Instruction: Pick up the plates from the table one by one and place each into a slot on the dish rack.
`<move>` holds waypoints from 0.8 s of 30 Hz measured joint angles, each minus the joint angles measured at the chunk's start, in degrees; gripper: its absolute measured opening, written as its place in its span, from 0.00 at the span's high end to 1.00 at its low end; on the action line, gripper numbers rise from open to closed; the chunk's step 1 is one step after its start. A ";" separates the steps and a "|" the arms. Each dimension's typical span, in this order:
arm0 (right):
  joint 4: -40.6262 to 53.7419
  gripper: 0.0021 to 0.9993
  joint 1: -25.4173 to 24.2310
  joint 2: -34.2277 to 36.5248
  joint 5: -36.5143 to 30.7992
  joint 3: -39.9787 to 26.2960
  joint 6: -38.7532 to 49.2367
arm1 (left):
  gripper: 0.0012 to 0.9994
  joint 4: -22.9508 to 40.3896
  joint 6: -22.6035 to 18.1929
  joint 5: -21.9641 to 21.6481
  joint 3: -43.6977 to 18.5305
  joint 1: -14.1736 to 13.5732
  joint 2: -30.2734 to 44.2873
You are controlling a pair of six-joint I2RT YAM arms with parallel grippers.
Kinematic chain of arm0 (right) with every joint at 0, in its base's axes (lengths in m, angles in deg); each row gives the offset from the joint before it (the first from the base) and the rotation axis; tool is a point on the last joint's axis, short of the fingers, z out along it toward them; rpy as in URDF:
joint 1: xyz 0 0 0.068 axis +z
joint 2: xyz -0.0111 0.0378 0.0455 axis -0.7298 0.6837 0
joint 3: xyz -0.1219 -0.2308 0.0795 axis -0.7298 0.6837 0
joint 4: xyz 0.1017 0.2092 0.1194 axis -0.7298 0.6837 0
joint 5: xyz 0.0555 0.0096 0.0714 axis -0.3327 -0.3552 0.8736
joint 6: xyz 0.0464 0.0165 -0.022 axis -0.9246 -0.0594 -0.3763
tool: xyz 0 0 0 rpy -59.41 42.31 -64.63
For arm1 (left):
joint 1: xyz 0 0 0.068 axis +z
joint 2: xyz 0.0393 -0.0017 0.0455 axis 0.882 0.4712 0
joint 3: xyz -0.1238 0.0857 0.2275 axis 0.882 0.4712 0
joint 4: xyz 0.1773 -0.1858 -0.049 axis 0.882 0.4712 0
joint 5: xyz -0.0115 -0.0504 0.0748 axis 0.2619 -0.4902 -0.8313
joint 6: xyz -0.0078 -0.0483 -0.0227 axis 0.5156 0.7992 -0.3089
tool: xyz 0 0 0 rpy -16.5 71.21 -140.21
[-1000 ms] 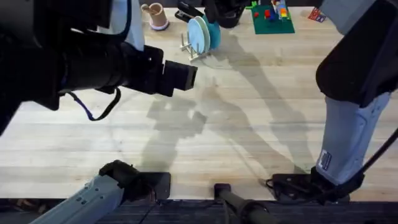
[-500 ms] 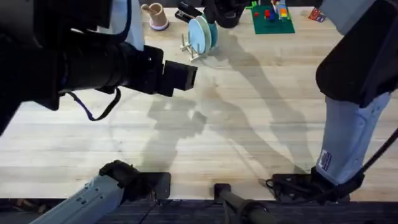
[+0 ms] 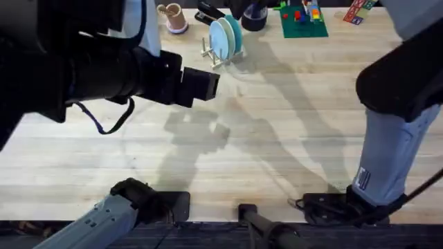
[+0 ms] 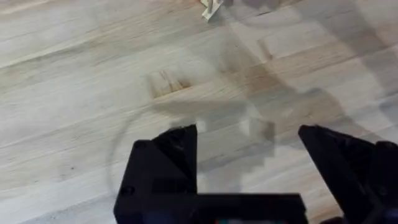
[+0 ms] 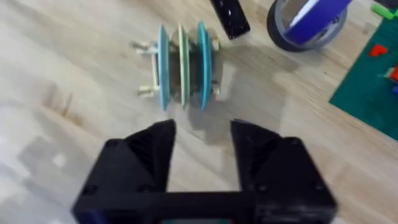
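The dish rack [image 5: 180,93] stands on the table [image 3: 277,138] at the far middle, also seen as the dish rack [image 3: 216,54]. Three plates stand upright in its slots: a turquoise plate [image 5: 163,65], a paler plate [image 5: 183,59] and another turquoise plate [image 5: 202,62]. From above they show as a tight stack of plates [image 3: 225,36]. My right gripper [image 5: 203,127] hangs open above and just short of the rack, holding nothing. My left gripper [image 4: 247,134] is open over bare wood, with a corner of the rack [image 4: 211,7] farther off.
Behind the rack lie a black stapler [image 3: 208,14], a dark cup with a blue thing in it, a pink cup [image 3: 173,17] and a green baseplate [image 3: 303,22] with coloured bricks. My left arm [image 3: 104,69] looms large over the left of the table.
My right arm has drawn back and up from the rack, uncovering the dark cup in the overhead view. The plates in the rack have settled closer together. The left arm has not moved.
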 joint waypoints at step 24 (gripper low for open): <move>5.40 0.00 -0.79 -23.16 -2.74 16.32 3.50 | 0.00 0.00 0.00 0.00 0.00 0.00 0.00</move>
